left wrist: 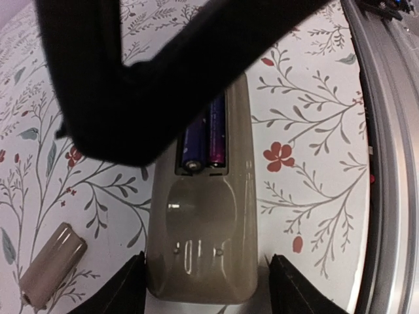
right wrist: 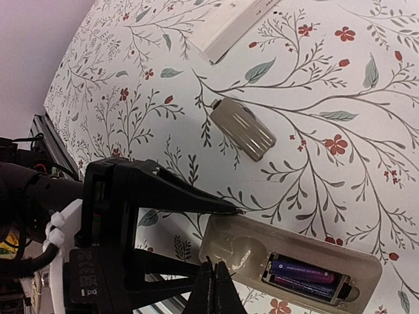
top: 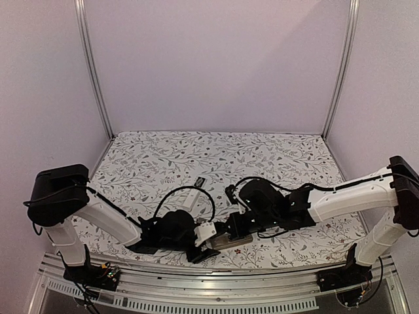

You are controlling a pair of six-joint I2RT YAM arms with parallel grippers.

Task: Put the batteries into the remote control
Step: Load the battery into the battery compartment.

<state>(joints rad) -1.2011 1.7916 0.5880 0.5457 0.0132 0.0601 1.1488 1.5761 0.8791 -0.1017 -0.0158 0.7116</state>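
The remote control (left wrist: 203, 222) is grey-beige and lies back side up at the near edge of the table, its battery bay uncovered. Two batteries (left wrist: 209, 134), one blue and one purple, lie side by side in the bay (right wrist: 304, 271). My left gripper (left wrist: 206, 261) is open and straddles the remote's rounded end, with a gap showing at the right finger (left wrist: 294, 288). My right gripper (right wrist: 214, 275) is shut on nothing and hovers just above that same end of the remote (right wrist: 249, 252). In the top view both grippers meet over the remote (top: 229, 241).
The ribbed grey battery cover (right wrist: 242, 129) lies loose on the floral cloth beside the remote (left wrist: 52, 265). A white, slim device (top: 190, 196) lies farther back, with a small black item (top: 201, 181) behind it. The metal rail (left wrist: 386, 163) runs along the near edge.
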